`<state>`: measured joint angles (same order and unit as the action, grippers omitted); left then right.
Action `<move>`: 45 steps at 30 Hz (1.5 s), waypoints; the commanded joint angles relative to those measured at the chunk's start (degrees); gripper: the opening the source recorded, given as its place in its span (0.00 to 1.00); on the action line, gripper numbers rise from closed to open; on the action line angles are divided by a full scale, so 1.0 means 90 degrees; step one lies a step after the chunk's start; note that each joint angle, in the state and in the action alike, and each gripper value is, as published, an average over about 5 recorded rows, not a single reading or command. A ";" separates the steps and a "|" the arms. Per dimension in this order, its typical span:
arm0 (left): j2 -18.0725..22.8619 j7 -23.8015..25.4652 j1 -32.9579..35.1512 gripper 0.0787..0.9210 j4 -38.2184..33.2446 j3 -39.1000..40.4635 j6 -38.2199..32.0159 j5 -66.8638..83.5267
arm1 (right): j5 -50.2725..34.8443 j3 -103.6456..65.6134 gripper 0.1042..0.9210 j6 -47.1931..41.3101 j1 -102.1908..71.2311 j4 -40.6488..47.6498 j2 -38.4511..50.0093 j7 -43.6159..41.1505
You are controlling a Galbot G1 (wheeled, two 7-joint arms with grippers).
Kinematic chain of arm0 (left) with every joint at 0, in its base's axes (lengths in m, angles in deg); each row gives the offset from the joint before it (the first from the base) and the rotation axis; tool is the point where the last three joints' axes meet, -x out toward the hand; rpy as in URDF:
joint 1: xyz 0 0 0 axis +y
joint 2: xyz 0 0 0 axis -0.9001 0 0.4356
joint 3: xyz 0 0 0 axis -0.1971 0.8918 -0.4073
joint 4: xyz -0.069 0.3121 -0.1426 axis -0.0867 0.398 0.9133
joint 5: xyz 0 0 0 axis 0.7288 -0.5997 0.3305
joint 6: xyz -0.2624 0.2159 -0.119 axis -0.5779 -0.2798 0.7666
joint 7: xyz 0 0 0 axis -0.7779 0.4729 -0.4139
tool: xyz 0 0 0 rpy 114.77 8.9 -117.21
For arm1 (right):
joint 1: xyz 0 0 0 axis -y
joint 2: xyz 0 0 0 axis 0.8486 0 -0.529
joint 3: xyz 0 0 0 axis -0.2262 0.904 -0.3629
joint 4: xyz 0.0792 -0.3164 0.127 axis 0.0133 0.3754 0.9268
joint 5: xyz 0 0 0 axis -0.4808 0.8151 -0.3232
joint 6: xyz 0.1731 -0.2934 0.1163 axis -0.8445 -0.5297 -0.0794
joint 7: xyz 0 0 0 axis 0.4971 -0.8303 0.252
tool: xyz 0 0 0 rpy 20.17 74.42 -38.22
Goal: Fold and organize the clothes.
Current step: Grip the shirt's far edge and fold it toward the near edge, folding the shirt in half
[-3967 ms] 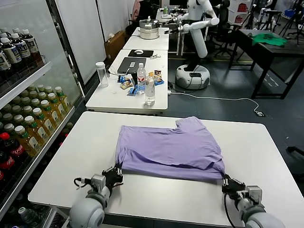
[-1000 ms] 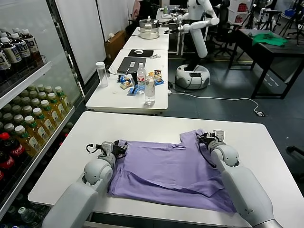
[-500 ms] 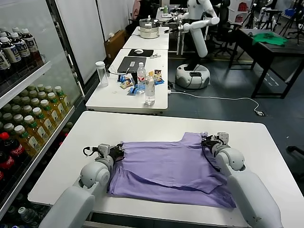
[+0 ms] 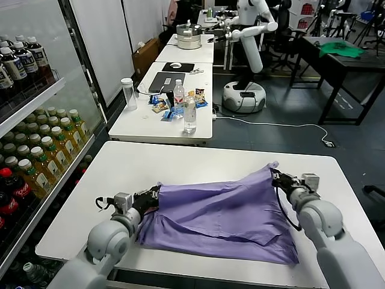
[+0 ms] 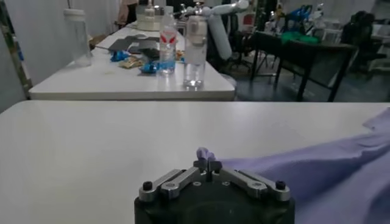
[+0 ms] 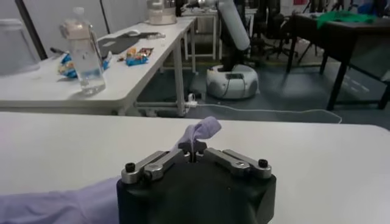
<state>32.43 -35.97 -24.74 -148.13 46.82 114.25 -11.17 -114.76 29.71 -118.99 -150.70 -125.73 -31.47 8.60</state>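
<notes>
The lavender T-shirt [image 4: 222, 214] lies partly folded on the white table [image 4: 180, 162], its far edge lifted and stretched between my two grippers. My left gripper [image 4: 154, 195] is shut on the shirt's left corner; in the left wrist view a tuft of lavender cloth [image 5: 205, 153] sticks out between the closed fingers. My right gripper [image 4: 275, 175] is shut on the right corner, held a little above the table; the right wrist view shows cloth [image 6: 201, 131] pinched in the jaws. No print shows on the shirt.
A second white table [image 4: 162, 114] beyond holds water bottles [image 4: 190, 114], snacks and a laptop. A drinks shelf [image 4: 36, 150] stands at the left. Another robot [image 4: 246, 36] and a dark table with a green cloth [image 4: 340, 49] stand farther back.
Both grippers drew the shirt toward me, then took hold of its far edge. In the last second they moved back toward me and to the right, lifting and tightening the edge.
</notes>
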 commanded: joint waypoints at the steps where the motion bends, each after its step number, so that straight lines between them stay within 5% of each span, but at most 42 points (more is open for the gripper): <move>1: -0.0314 0.0080 0.0865 0.01 -0.0867 -0.0367 -0.0004 0.0194 | -0.0058 -0.1336 0.01 0.0011 -0.2193 -0.1653 0.0104 -0.0018; 19: -0.0622 0.0391 0.0907 0.01 -0.0298 -0.0297 0.0005 -0.0050 | 0.0539 -0.0909 0.01 0.0012 -0.2107 -0.1174 -0.0470 0.0033; 24: -0.0544 0.0478 0.0823 0.11 -0.0078 -0.0201 0.0008 -0.0350 | 0.0910 -0.0652 0.03 0.0006 -0.1968 -0.0954 -0.0615 0.0026; 37: -0.0317 0.0192 0.1257 0.55 -0.0797 -0.0443 0.0000 -0.1049 | 0.1385 -0.0960 0.46 0.0020 -0.2554 -0.1510 -0.0841 0.0023; 45: 0.0678 -0.0662 0.1916 0.82 -0.1259 -0.0221 -0.0014 -0.1608 | 0.1513 -0.1126 0.74 0.0073 -0.2982 -0.1788 -0.1080 -0.0005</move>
<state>32.45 -36.74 -11.99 -155.66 43.85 114.16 -20.86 -102.91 20.51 -118.47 -173.77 -139.29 -39.51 8.60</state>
